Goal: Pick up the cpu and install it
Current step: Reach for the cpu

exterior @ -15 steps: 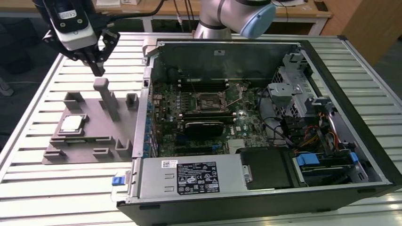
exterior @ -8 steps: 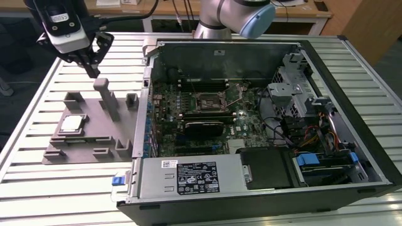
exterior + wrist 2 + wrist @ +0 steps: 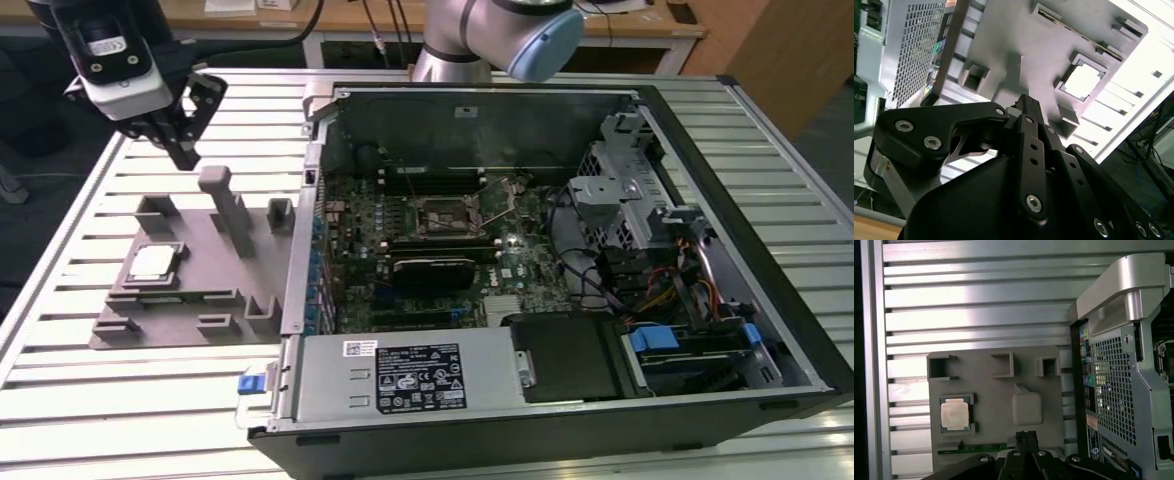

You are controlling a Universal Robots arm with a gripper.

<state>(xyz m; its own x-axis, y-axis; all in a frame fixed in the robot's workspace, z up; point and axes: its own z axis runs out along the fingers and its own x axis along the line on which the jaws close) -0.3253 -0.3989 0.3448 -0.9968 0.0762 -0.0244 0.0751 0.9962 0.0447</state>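
The gripper (image 3: 183, 158) is hanging in the upper left of the exterior view, over the far edge of the grey fixture plate (image 3: 200, 300). Its fingers are pressing together and gripping nothing, as both wrist views also show (image 3: 1024, 102) (image 3: 1026, 436). The cpu (image 3: 151, 263) is sitting flat in its square recess on the plate, at the left-centre of the exterior view, silvery top facing up (image 3: 955, 414) (image 3: 1083, 81). It is well apart from the gripper and untouched. A tall upright block (image 3: 220, 195) is standing on the plate to the right of the cpu. The open computer case (image 3: 747, 300) is lying just beside the plate on the slatted table (image 3: 80, 390), taking up the centre and right. The motherboard socket (image 3: 441, 212) is showing in the middle of the case.
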